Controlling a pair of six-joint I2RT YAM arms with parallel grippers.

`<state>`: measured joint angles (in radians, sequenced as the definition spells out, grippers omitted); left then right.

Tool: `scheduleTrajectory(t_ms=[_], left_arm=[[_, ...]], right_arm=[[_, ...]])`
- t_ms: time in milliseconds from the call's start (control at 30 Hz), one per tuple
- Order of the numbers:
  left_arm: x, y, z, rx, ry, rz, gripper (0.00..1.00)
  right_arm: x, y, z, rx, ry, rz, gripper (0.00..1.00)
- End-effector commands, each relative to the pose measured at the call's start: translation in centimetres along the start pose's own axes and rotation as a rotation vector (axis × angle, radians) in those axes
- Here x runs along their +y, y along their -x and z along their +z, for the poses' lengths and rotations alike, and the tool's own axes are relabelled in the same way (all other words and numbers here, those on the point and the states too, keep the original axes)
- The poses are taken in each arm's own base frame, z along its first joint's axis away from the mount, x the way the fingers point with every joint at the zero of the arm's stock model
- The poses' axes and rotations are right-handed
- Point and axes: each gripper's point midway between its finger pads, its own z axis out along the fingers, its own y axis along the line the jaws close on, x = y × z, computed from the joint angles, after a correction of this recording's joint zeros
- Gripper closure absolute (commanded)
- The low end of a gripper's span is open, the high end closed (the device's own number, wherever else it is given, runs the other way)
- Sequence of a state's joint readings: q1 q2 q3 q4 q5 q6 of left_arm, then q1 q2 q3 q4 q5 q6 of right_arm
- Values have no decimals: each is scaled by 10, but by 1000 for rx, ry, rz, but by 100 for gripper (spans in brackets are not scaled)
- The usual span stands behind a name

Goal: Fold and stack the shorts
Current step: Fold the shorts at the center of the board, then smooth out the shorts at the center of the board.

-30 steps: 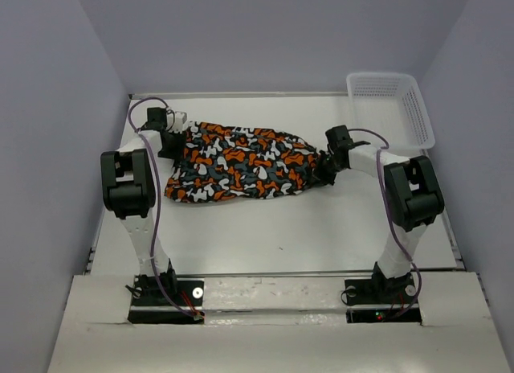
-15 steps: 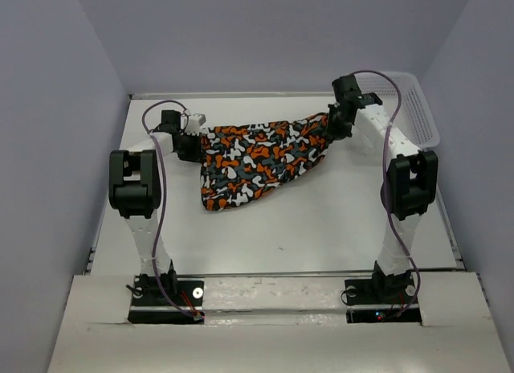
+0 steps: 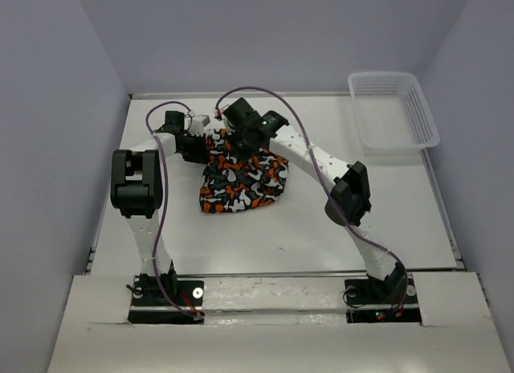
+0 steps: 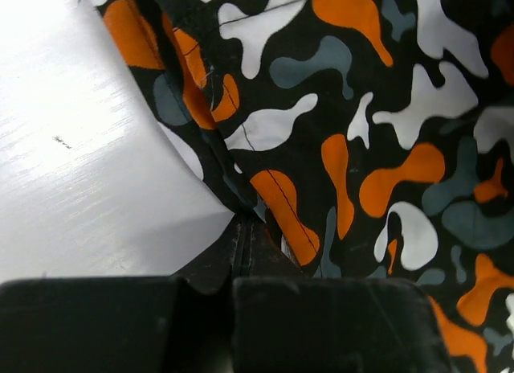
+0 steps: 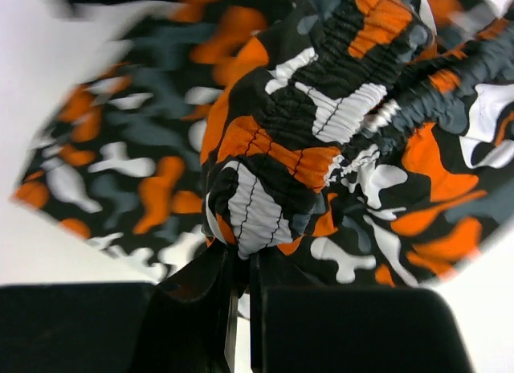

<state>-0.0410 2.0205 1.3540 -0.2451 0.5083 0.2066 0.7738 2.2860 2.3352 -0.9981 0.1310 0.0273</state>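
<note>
The shorts point(image 3: 241, 180), in an orange, black, grey and white blotchy print, lie bunched and doubled over on the left half of the table. My left gripper point(image 3: 199, 143) is shut on the cloth's left edge point(image 4: 273, 204). My right arm reaches across from the right, and its gripper point(image 3: 238, 140) is shut on the gathered elastic waistband point(image 5: 265, 196), held just right of the left gripper. The print fills much of both wrist views. The lower part of the shorts hangs down toward me onto the table.
A white mesh basket point(image 3: 393, 112) stands at the far right corner of the white table point(image 3: 361, 204). Grey walls close in on both sides and the back. The right arm's forearm point(image 3: 309, 156) stretches diagonally over the table's middle.
The right gripper has carried the waistband from the right side across to the left, beside the left gripper, doubling the shorts over. The left gripper has closed on the cloth and shifted slightly right.
</note>
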Motion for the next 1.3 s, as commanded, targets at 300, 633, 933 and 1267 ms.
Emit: scheduleTrajectory(t_ms=[300, 633, 933, 1267], left_arm=[[0, -17, 6, 43, -17, -30, 100], [32, 16, -25, 11, 142, -1, 74], [63, 104, -117, -260, 351, 47, 26], [-49, 38, -94, -13, 41, 331, 23]], right_arm=[[121, 27, 42, -122, 418, -11, 99], [126, 50, 15, -201, 437, -9, 13], [107, 99, -81, -439, 422, 6, 0], [-61, 31, -31, -262, 121, 591, 7]])
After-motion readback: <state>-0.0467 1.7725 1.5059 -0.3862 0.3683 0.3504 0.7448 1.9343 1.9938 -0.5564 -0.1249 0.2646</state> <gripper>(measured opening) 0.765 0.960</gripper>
